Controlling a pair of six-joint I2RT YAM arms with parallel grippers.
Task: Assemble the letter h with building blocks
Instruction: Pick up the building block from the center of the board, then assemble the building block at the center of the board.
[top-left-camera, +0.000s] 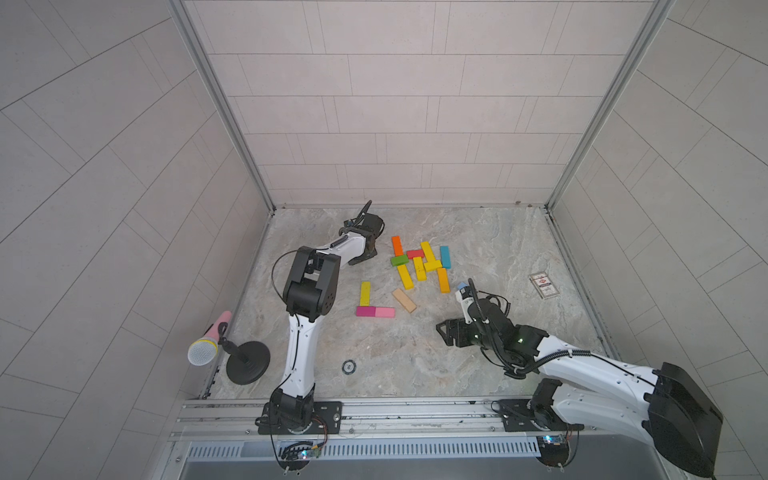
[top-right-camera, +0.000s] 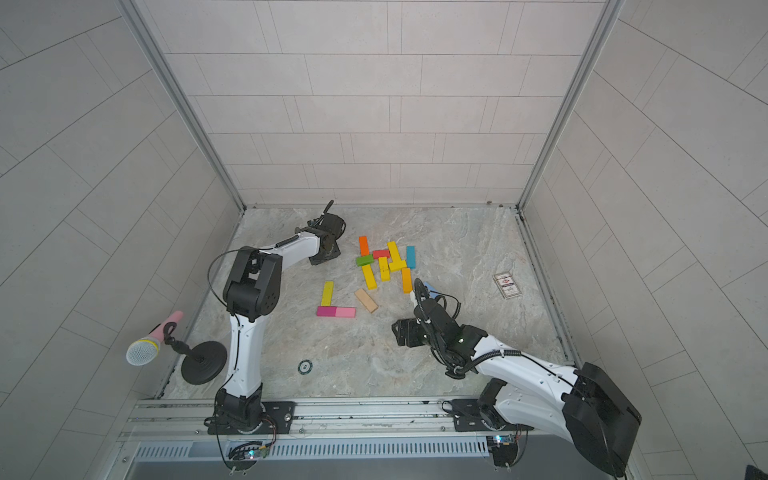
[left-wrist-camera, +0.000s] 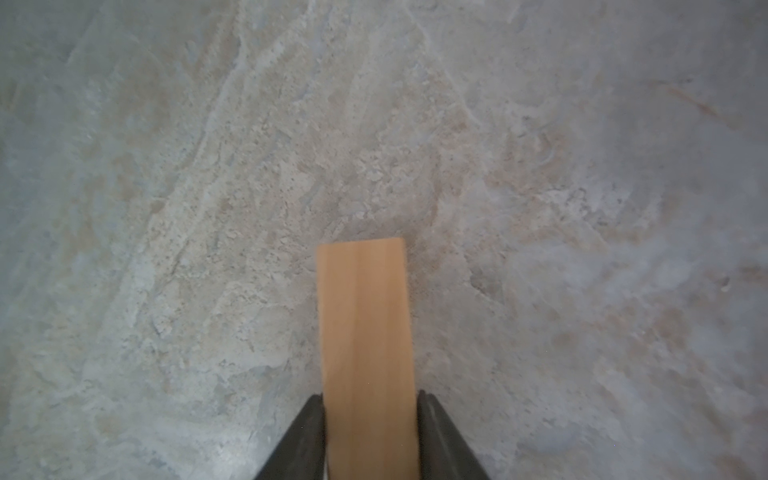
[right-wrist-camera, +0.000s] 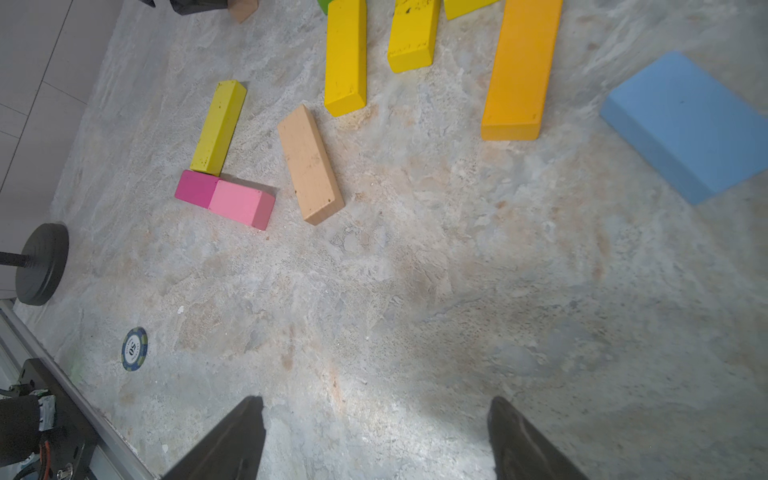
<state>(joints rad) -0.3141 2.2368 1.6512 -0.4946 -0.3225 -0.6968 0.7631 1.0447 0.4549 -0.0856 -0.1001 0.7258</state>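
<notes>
Left wrist: wood bar (left-wrist-camera: 365, 332) between left jaws; clamped.

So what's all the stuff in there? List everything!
block pile: nine; yellow, orange, red, green, teal; middle of the table.
blue block: one, beside the pile.
magenta block, pink block: one each, end to end.
yellow block: one, touching the magenta block.
loose wood block: one, plain, near pink block.
held wood block: one, plain, in left pincer.
card: one, white, right side.
chip: one, blue-white, front.
microphone: one, pink-handled, left edge.
left pincer: black, shut on that block.
right pincer: black, open, empty.
</notes>
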